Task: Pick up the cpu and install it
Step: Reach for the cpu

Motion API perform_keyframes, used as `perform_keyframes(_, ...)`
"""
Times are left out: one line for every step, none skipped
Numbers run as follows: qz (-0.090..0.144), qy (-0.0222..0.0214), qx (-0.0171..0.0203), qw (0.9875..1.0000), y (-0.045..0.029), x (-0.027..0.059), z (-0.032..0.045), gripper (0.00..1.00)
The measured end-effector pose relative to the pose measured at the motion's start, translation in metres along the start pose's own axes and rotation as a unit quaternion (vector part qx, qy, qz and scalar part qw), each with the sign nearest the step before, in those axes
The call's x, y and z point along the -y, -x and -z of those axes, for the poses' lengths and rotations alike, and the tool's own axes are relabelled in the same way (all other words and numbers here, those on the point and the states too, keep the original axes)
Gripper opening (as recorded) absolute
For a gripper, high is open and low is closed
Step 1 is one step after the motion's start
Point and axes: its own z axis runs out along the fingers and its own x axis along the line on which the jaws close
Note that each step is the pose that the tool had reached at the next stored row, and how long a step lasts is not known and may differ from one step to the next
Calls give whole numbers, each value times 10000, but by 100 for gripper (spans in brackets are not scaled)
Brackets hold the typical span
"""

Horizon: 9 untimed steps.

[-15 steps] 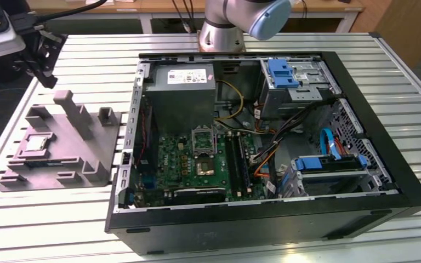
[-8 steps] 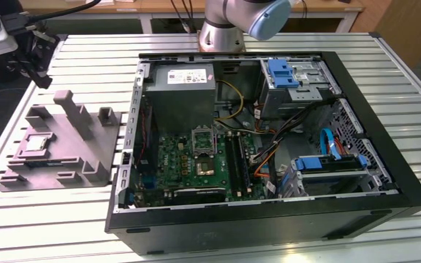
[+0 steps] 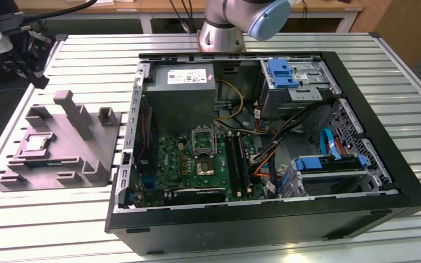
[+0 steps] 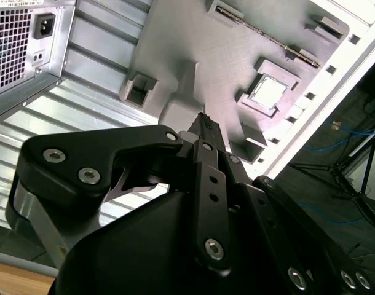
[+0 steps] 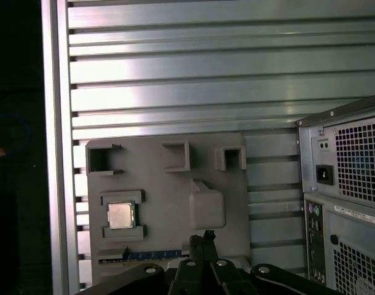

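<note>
from my station the cpu (image 3: 35,143) sits flat in its square recess on the grey fixture tray (image 3: 64,139), silvery top up. the tray lies on the slatted aluminium table (image 3: 72,66), just beside the open computer case (image 3: 269,224) on the exterior view's left. in both wrist views i look down past the gripper (image 5: 203,236) onto that tray (image 5: 169,190). its jaws look closed together with nothing between them. the tips hang above the tray near a raised rounded block (image 5: 206,209), and the cpu (image 5: 119,215) lies a little apart from them, untouched. the second wrist view shows the gripper (image 4: 203,120) over the same tray (image 4: 175,43), with the cpu (image 4: 268,92) bright in its pocket. inside the case the green motherboard (image 3: 188,159) lies flat, and its silvery metal socket frame (image 3: 203,137) holds no chip.
</note>
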Motion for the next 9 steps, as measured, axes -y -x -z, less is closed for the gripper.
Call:
perform_keyframes(0,0,0,10000,-2,0,0,11)
perform_keyframes(0,0,0,10000,-6,1,0,11)
perform_keyframes(0,0,0,10000,-10,1,-1,11)
perform_keyframes(0,0,0,10000,-13,1,0,11)
perform_keyframes(0,0,0,10000,-15,2,0,11)
perform_keyframes(0,0,0,10000,-18,2,-1,11)
perform_keyframes(0,0,0,10000,-22,2,-1,11)
perform_keyframes(0,0,0,10000,-26,2,-1,11)
perform_keyframes(0,0,0,10000,-28,2,-1,11)
